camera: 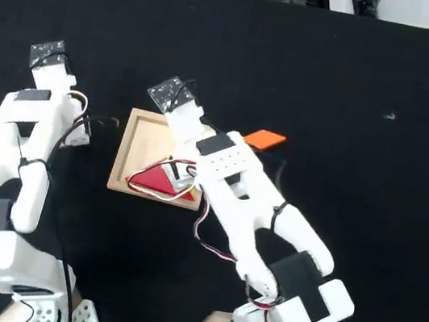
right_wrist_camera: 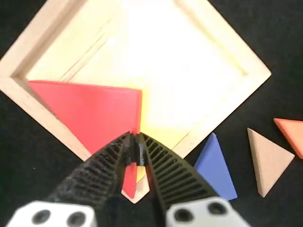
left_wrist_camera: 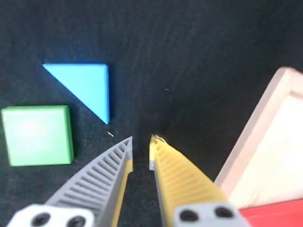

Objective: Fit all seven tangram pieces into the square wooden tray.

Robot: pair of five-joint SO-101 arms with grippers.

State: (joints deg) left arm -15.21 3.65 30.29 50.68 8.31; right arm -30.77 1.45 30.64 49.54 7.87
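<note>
The square wooden tray point(camera: 147, 136) point(right_wrist_camera: 236, 47) lies mid-table. A red triangle point(right_wrist_camera: 94, 113) point(camera: 158, 182) rests in one corner of it, with a yellow piece point(camera: 192, 196) beside it. My right gripper point(right_wrist_camera: 135, 138) is shut, its tips just above the red triangle's edge. Outside the tray lie a dark blue triangle point(right_wrist_camera: 215, 170), a wood-coloured triangle point(right_wrist_camera: 267, 161) and an orange piece point(right_wrist_camera: 291, 132) point(camera: 264, 139). My left gripper point(left_wrist_camera: 141, 138) hovers over bare cloth with a narrow gap and nothing in it. A light blue triangle point(left_wrist_camera: 87, 85) and a green square point(left_wrist_camera: 38, 135) sit close by, the tray rim point(left_wrist_camera: 251, 137) on its other side.
Black cloth covers the table. The right arm point(camera: 248, 207) crosses over the tray's right side, hiding part of it from above. The left arm point(camera: 26, 139) stands left of the tray. Open cloth spreads across the far and right parts of the table.
</note>
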